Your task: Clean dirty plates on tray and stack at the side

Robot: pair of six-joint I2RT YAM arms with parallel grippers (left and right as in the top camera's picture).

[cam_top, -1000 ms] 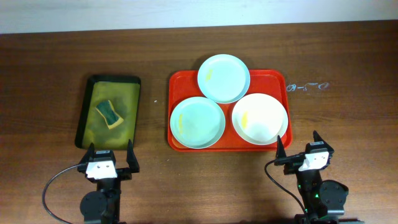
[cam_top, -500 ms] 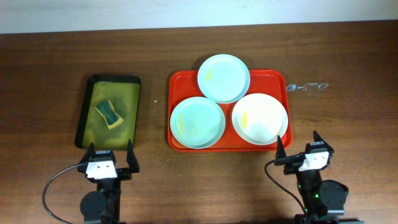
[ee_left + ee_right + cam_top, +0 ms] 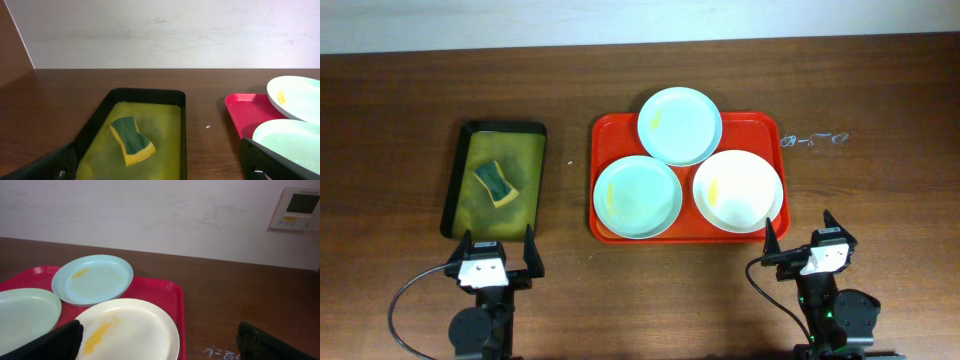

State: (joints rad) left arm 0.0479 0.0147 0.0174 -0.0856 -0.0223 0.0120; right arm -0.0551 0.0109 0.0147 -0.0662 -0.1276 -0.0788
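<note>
The red tray [image 3: 605,135] lies mid-table and holds three plates with yellow smears: a mint-blue plate [image 3: 680,125] at the back, a mint-blue plate [image 3: 637,196] front left, a creamy white plate [image 3: 738,190] front right. The right wrist view shows the white plate [image 3: 130,330], the back plate [image 3: 92,279] and the tray [image 3: 170,292]. My left gripper [image 3: 498,251] is open and empty, just in front of the black tray. My right gripper [image 3: 800,234] is open and empty, just in front of the red tray's right corner.
A black tray [image 3: 495,130] of yellow-green liquid holds a green-and-yellow sponge [image 3: 495,184] at the left; the left wrist view shows the sponge [image 3: 131,140] in it. White scribbles [image 3: 812,140] mark the table right of the red tray.
</note>
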